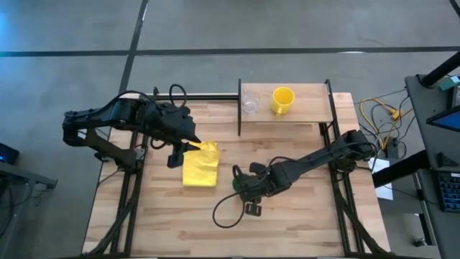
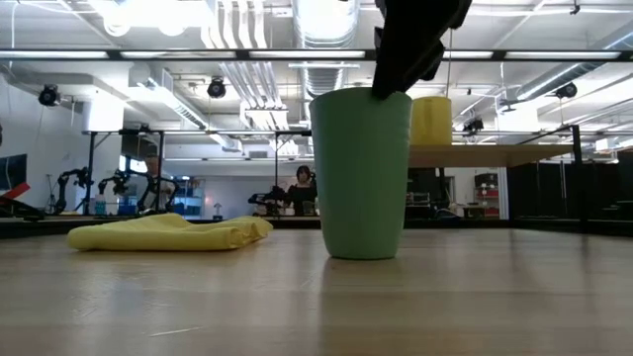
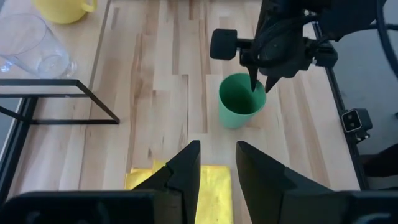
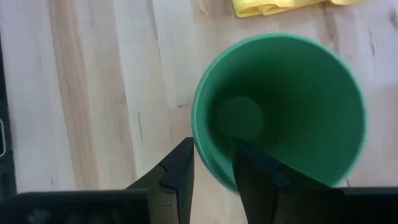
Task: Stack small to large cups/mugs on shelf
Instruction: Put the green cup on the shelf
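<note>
While the right end effector straddles the rim of the green cup upright at tabletop centre, the left end effector, parted, empty, hovers over the yellow cloth at nine o'clock. Clear cup and yellow mug: on the shelf, twelve o'clock.

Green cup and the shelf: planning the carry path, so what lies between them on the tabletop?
Nothing: the left wrist view shows bare tabletop between the green cup and the shelf. The yellow cloth lies off to the side.

floor: grey concrete w/ dark seam lines | ceiling: exposed ducts, strip lights | back: seated person | desk beside table
</note>
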